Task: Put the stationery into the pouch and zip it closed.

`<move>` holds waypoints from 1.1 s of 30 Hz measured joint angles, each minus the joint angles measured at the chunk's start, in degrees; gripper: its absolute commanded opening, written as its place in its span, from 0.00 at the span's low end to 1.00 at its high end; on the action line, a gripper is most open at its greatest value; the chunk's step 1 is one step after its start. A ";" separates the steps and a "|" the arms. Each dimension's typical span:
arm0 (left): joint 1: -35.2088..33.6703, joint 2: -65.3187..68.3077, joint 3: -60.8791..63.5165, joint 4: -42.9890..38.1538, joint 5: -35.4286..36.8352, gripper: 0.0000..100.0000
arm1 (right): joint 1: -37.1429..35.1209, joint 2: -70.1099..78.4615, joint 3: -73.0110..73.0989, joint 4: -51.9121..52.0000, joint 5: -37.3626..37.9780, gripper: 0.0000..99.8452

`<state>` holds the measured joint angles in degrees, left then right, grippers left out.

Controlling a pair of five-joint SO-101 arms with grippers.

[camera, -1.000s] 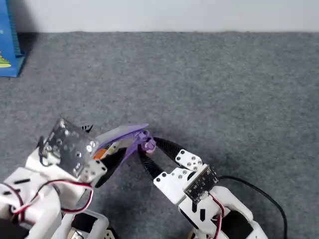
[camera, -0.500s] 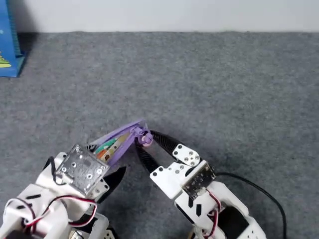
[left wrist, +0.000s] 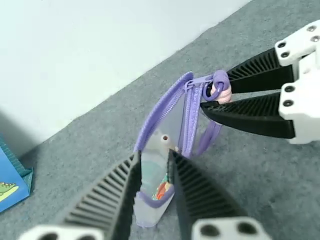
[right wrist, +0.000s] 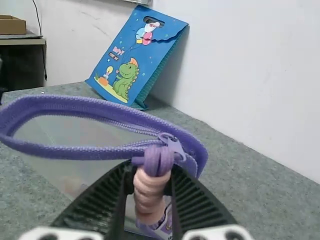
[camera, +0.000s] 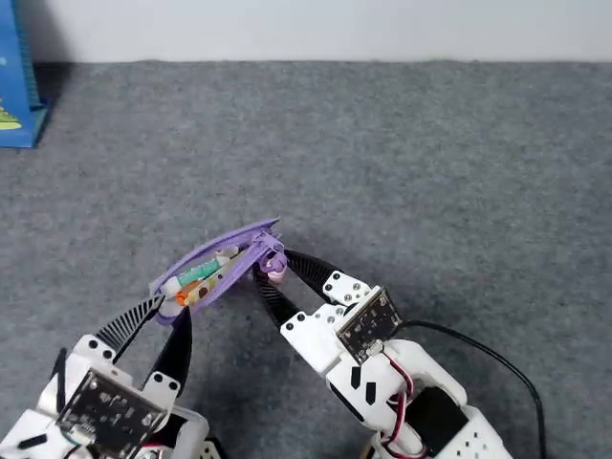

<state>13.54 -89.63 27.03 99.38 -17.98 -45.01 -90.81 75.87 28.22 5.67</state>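
Left claw [camera: 170, 312] back (on pouch [camera: 218, 247])

A plain indoor work room, lab-like: grey felt table cover [camera: 430, 143] against a white wall [camera: 335, 29], a blue dinosaur gift bag [right wrist: 135, 55] (leaning on that wall), a cardboard box [right wrist: 11, 24] on a dark desk [right wrist: 22, 55].

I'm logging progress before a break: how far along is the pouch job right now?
Done: stationery lies inside the pouch. In hand: the left gripper pinches one end of the pouch while the right gripper clamps the zipper pull at the other end. Left: the pouch's mouth gapes open along the top, so it has yet to be zipped closed.
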 measured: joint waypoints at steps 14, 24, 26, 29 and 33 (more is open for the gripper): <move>11.87 -0.18 9.23 0.00 -1.85 0.03 | 1.14 0.00 0.00 0.00 0.00 0.01; 21.45 -0.18 10.46 0.00 -0.97 0.01 | 3.16 0.00 -0.18 0.00 0.00 0.01; 23.38 -0.18 9.23 0.00 1.14 0.01 | 3.16 0.00 -0.18 0.00 0.00 0.01; 25.85 -0.18 6.24 0.00 3.16 0.01 | 3.16 0.00 -0.18 0.00 -0.09 0.01; 26.99 -0.18 6.59 0.00 3.60 0.01 | 3.16 0.00 -0.18 0.00 -0.09 0.01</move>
<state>40.53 -89.80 33.63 99.38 -14.37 -41.85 -90.81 75.69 28.22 5.58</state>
